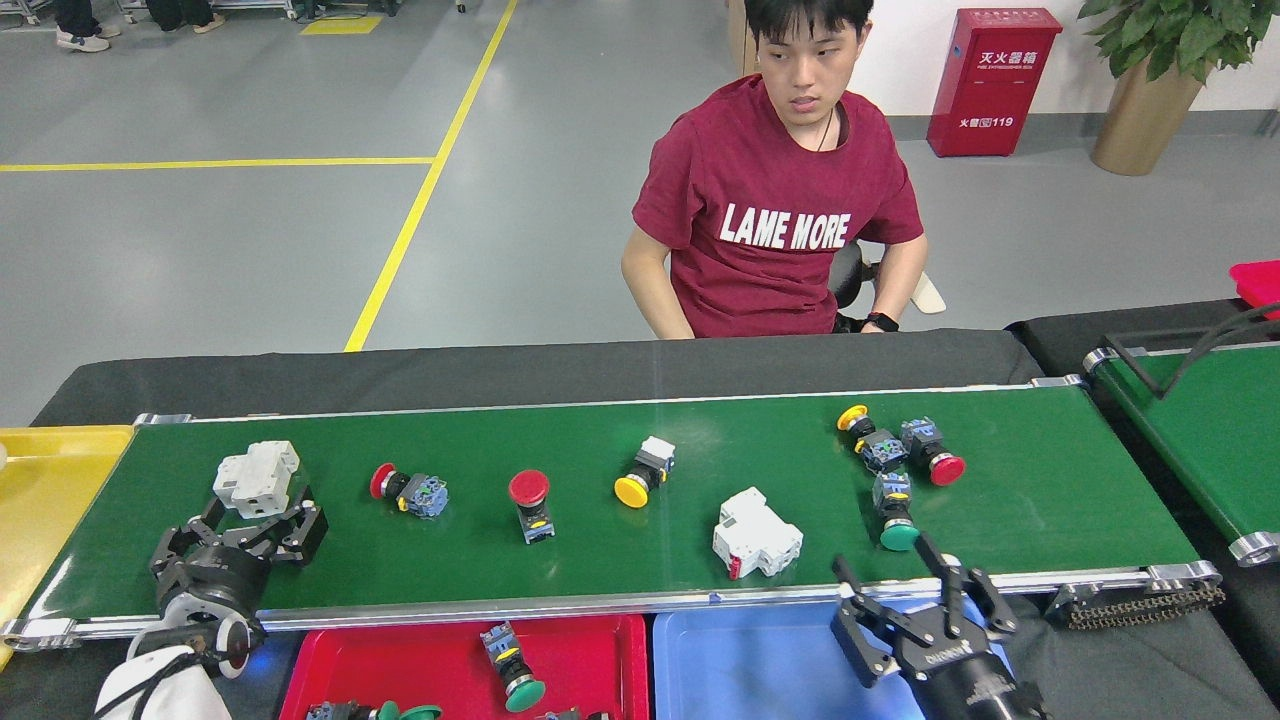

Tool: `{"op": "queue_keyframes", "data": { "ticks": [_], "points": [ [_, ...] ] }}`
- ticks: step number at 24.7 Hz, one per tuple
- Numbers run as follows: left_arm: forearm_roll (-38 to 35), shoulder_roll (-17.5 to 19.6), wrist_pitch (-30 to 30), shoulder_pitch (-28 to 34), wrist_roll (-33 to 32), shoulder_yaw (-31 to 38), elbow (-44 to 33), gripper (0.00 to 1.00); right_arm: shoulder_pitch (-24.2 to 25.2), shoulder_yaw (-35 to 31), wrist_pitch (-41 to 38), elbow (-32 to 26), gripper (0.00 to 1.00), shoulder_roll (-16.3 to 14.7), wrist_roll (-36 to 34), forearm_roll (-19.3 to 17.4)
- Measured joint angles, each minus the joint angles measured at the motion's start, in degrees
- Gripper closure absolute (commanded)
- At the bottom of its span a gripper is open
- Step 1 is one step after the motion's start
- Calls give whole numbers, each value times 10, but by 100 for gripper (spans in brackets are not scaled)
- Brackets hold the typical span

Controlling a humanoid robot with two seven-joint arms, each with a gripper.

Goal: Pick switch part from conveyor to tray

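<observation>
The conveyor (600,560) carries several switch parts: a red one (408,491), an upright red mushroom one (530,503), a yellow one (643,472), and a cluster of yellow (865,436), red (931,455) and green (893,517) ones. Two white breakers (255,477) (755,535) lie on the belt too. The red tray (400,660) holds a green-capped switch part (510,667). My left gripper (255,522) is open just in front of the left breaker. Over the front rail my right gripper (897,578) is open, close below the green switch part.
A blue tray (740,670) sits beside the red one, under my right arm. A yellow tray (50,470) is at the belt's left end. A second, angled green belt (1200,420) stands at the right. A person (780,210) sits behind the conveyor.
</observation>
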Motion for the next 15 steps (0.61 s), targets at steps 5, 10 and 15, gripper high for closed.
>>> {"op": "queue_keyframes", "data": {
  "ticks": [5,10,15],
  "points": [
    [5,26,67,-50,83,-59,106,83,30,-1,19,0,3,0,-15,-1],
    [18,26,14,-36,137,-64,99,96,8,11,22,1,3,1,28,0],
    [22,21,-92,39,147,-67,-94,96,-77,90,24,14,3,19,116,19]
  ]
}}
